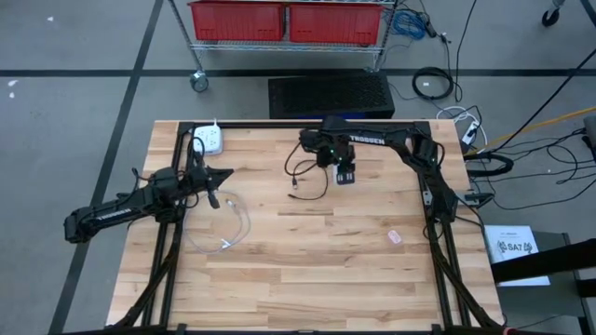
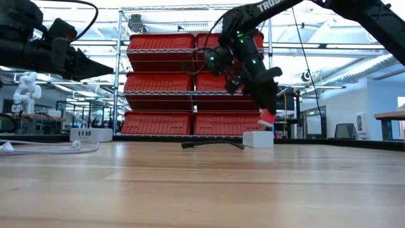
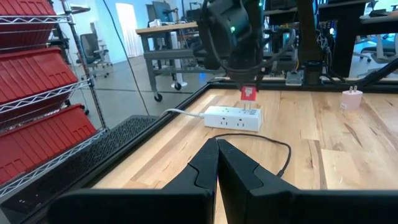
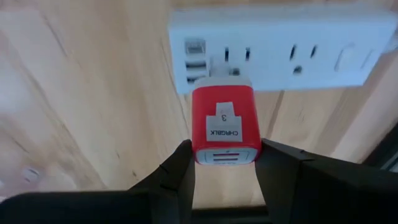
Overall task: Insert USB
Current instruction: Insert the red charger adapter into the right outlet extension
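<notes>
A: What's nearest in the right wrist view?

B: The right gripper (image 4: 225,163), its two dark fingers clamped on the sides of a red USB wall charger (image 4: 224,124). The label on it faces the camera and its prongs point away.

A: And just past it?

B: A white power strip (image 4: 280,53) on the wooden table (image 1: 317,261). The charger's prongs are right at the strip's face, beside its USB ports; I can't tell whether they touch.

A: Seen from above?

B: The right arm hangs over the table's far middle, with a black cable (image 1: 300,172) beside it.

A: The other arm?

B: The left gripper (image 1: 216,194) is clenched shut on nothing, above the left side near a white cable (image 1: 228,237). A second white power strip (image 1: 209,139) lies at the far left corner.
</notes>
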Available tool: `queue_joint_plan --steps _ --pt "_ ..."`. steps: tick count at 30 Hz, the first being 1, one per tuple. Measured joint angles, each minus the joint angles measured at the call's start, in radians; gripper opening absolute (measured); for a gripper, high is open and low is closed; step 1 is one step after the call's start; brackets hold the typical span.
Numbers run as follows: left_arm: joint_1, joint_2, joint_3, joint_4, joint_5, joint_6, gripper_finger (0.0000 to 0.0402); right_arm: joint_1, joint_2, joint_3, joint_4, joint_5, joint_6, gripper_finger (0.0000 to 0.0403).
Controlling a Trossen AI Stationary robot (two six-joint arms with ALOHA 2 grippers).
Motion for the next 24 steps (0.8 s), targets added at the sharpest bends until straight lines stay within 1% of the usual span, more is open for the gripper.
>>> queue_joint_plan --steps 3,12,24 --pt "0.000 0.000 0.000 0.000 0.000 0.000 0.0018 0.000 -0.001 -0.019 -0.002 0.033 -0.003 0.0115" --pt "0.000 0.000 0.000 0.000 0.000 0.000 0.0018 0.000 0.001 0.015 0.007 0.021 0.003 0.0115" --pt "0.000 0.000 0.000 0.000 0.000 0.000 0.0018 0.000 0.002 0.016 0.054 0.026 0.005 0.0115"
